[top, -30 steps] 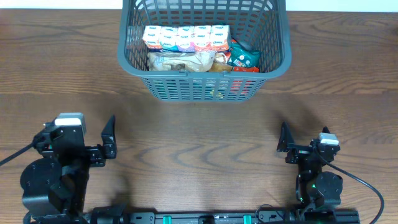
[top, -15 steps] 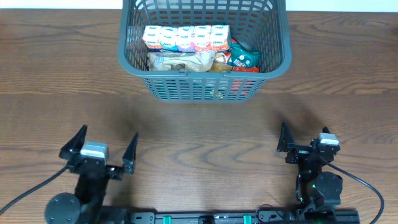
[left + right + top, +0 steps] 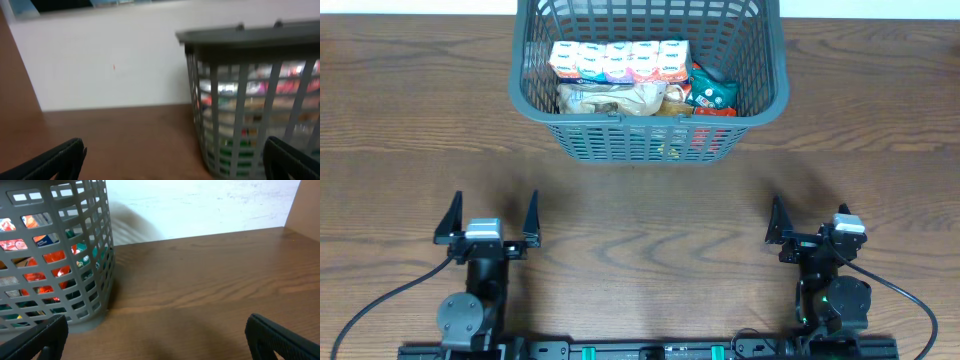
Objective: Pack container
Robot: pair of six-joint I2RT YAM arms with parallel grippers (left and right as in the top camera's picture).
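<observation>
Jaws on the left gripper (image 3: 492,215) stand wide apart, empty, near the wooden table's (image 3: 640,200) front edge. Further back, centre, the container (image 3: 645,148) holds packets (image 3: 620,62). The right gripper (image 3: 777,228) gapes too, gripping nothing.

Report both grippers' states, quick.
Left gripper: open, holding nothing.
Right gripper: open, holding nothing.

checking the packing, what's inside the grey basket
In the basket: a row of five small packs, a beige bag, a green packet. Whatever lies under them is covered.
</observation>
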